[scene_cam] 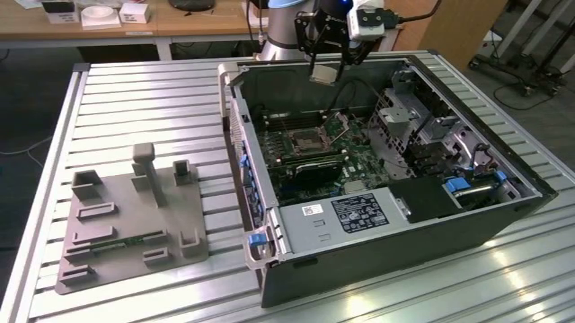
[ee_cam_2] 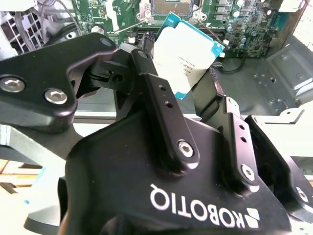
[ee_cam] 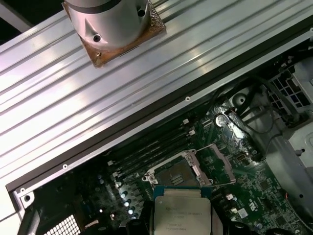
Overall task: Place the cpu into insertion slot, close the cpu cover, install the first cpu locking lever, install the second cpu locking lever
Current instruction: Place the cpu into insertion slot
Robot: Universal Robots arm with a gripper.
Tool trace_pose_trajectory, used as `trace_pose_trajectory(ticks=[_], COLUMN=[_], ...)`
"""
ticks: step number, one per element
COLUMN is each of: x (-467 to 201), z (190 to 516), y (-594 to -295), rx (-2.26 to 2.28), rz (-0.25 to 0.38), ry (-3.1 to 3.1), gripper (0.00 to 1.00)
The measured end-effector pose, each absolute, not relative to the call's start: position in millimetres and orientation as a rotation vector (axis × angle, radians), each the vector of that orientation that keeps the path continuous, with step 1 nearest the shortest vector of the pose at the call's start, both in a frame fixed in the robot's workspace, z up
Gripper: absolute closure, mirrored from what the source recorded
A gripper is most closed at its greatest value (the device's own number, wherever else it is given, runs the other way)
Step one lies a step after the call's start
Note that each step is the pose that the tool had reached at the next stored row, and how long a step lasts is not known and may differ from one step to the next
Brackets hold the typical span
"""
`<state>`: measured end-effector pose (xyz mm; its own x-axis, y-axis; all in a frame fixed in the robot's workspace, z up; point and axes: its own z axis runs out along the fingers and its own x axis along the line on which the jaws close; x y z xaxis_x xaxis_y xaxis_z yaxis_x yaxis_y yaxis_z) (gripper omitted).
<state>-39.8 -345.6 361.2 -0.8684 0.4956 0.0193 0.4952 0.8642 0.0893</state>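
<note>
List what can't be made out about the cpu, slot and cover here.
- cpu: part cut off by the first wrist view's edge; in the second wrist view the end effector hides one corner.
- slot: cut off by the second wrist view's edge; contacts too small in the exterior view.
- cover: hinge too small in the first wrist view.

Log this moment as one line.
gripper: shut on cpu | cpu: aloft over case | insertion slot: empty | cpu cover: open
</note>
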Motion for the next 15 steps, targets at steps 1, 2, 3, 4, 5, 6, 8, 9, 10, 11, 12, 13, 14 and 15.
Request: trace_pose_trajectory(ticks=[1, 2, 3, 4, 5, 6, 8, 9, 10, 11, 12, 13, 14, 15], x=[-39.9, -39.9, -39.9, -39.9, -40.0, -40.0, -40.2, -40.2, -40.2, -40.2, -40.2, -40.2, -40.3, -40.3], z=[361.2, 361.1, 361.0, 361.0, 360.9, 360.9, 360.8, 360.7, 360.7, 360.6, 360.6, 360.5, 360.4, 360.4], y=[-345.6, -345.6, -345.6, -345.6, -345.6, -345.6, -345.6, -345.6, -345.6, -345.6, -345.6, -345.6, -345.6, -345.6], rx=[0.817, 0.829, 0.841, 0.853, 0.864, 0.876, 0.904, 0.921, 0.939, 0.958, 0.978, 0.996, 1.016, 1.031], rz=[0.143, 0.143, 0.143, 0.143, 0.143, 0.143, 0.143, 0.143, 0.143, 0.143, 0.143, 0.143, 0.142, 0.142], ry=[3.025, 3.022, 3.018, 3.014, 3.011, 3.007, 2.998, 2.992, 2.986, 2.979, 2.972, 2.965, 2.958, 2.952], gripper=[0.45, 0.45, 0.45, 0.45, 0.45, 0.45, 0.45, 0.45, 0.45, 0.45, 0.45, 0.45, 0.45, 0.45])
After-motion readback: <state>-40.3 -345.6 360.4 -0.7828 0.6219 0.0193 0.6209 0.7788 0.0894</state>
